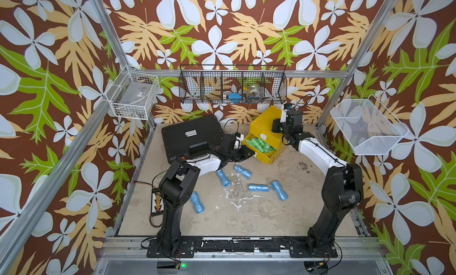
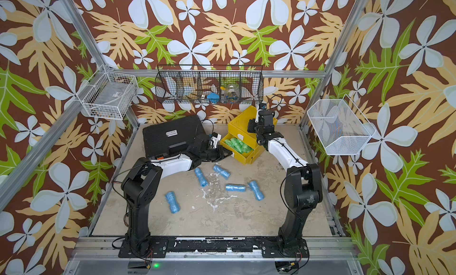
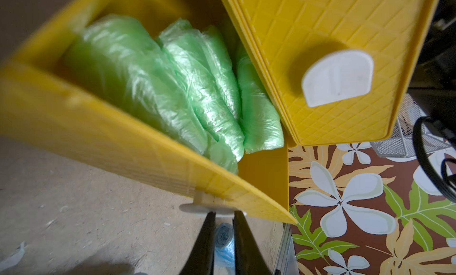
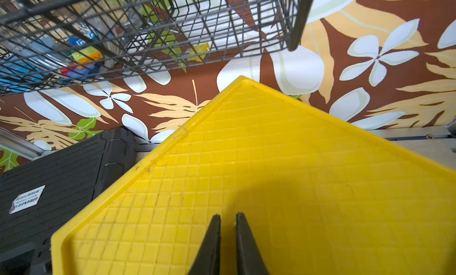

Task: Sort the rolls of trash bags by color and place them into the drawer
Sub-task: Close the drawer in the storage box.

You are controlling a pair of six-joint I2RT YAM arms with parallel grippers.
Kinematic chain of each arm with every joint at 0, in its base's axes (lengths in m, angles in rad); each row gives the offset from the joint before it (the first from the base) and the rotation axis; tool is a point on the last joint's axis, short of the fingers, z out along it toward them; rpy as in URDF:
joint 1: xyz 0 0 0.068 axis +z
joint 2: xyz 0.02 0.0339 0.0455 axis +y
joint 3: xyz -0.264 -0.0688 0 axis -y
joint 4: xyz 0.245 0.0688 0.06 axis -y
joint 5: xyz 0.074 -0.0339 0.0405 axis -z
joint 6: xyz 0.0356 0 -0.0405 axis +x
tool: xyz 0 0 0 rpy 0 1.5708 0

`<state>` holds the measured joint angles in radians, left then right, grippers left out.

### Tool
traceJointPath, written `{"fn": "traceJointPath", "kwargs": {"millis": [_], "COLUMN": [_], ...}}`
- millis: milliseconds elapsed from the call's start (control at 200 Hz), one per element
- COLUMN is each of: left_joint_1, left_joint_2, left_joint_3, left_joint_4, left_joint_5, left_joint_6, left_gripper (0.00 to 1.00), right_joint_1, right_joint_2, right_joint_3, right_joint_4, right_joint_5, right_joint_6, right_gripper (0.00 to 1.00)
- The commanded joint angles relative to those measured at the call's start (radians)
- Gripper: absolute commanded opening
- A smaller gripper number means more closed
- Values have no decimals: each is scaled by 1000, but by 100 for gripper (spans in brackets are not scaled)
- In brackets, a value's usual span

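Inside, crinkly pale-green rolls (image 3: pixel 172 88), perhaps four, fill the yellow drawer (image 3: pixel 98 143).

drawer (image 3: pixel 123 143): matt gridded plastic | green rolls (image 3: pixel 148 88): glossy crinkled film | table (image 1: pixel 246 212): rough, matt

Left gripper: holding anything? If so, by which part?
Cannot tell. The left gripper has its tips at the white handle of the open drawer, jaws narrow, but no grip on it shows.
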<state>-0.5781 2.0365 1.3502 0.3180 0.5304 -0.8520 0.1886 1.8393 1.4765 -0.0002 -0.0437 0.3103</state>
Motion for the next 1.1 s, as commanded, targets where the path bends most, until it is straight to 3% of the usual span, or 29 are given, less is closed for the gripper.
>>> {"fn": "traceJointPath", "kwargs": {"millis": [0,826,951,1091], "left_joint_1": [-9,-40,-42,-42], "left_joint_2": [22,227,212,134], "left_joint_3": [36,227,197,60], "left_joint_4": [39,202,215,273], "left_joint_5": [-28,-42,-45,-88], "left_joint_6": [-27,-176,-180,-207], "left_gripper": [19,40,42,49], "right_joint_1": [5,5,5,4], "right_joint_2": [17,-43,-43,-42], "right_joint_3": [-33,-112,-105,-93], "right_joint_4": [-295,-291,-297,-298], "right_joint_5": [-49,-69,-69,-81], "right_joint_6": [15,33,29,33], "right_gripper": [16,16,16,16]}}
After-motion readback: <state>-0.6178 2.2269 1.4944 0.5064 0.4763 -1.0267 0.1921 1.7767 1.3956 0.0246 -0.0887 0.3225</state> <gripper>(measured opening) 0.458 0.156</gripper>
